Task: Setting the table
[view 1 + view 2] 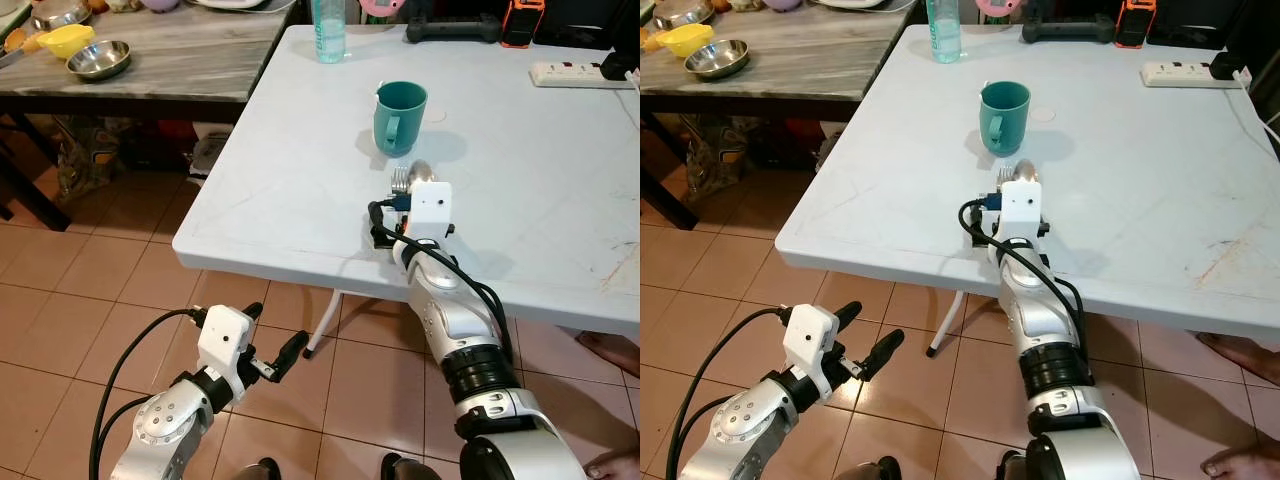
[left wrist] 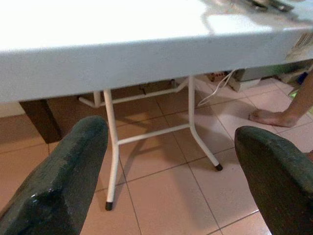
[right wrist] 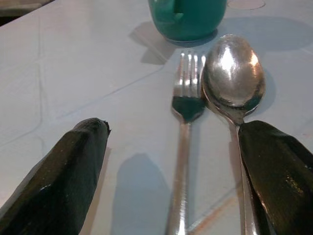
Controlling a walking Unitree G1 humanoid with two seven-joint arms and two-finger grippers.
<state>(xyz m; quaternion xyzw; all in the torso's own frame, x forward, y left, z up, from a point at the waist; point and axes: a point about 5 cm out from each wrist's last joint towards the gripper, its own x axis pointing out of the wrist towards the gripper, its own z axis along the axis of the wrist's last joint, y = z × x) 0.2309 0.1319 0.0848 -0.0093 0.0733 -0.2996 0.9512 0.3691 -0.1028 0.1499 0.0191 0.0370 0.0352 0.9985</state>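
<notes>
My right hand spread over fork and spoon, center frame; thin, slippery, pinch handles. Left hand spread.

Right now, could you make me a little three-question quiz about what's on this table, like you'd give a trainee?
1. True or false: the fork and spoon lie side by side on the white table.
2. What stands just beyond their tips? A) a plate B) a teal mug C) a steel bowl
3. Fill in: the left gripper hangs open below the table's ____.

Key
1. True; the open right gripper sits over their handles.
2. B, the teal mug.
3. Edge, above the tiled floor.
</notes>
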